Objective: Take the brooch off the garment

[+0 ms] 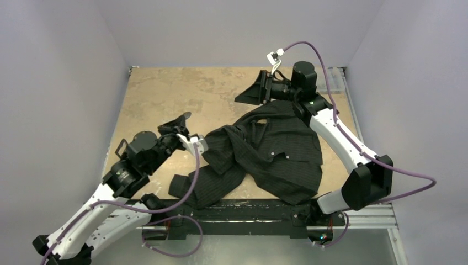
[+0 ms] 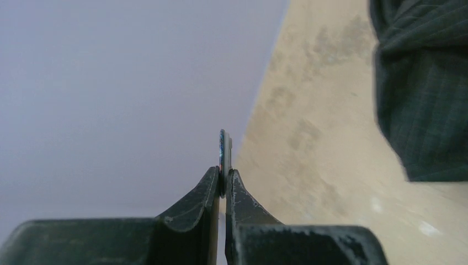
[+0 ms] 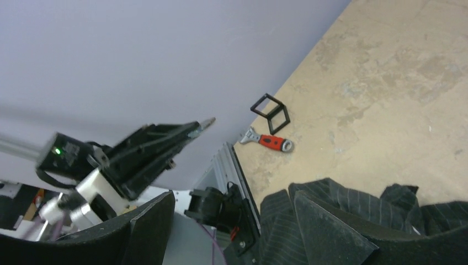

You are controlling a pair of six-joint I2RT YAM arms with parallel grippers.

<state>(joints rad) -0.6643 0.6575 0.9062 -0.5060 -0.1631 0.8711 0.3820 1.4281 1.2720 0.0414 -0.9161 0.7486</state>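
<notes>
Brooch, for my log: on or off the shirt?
Off: grey-silver metal brooch pinched edge-on in left hand, clear of black pinstriped shirt.

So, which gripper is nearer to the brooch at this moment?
Left. The left gripper is shut on the brooch, holding it edge-on between its fingertips, clear of the garment. The right gripper is open, apart from it, by the garment's far edge.

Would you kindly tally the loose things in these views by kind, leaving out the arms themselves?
garment: 1
brooch: 1
red-handled tool: 1
black wire cube frame: 1
Total: 4
</notes>
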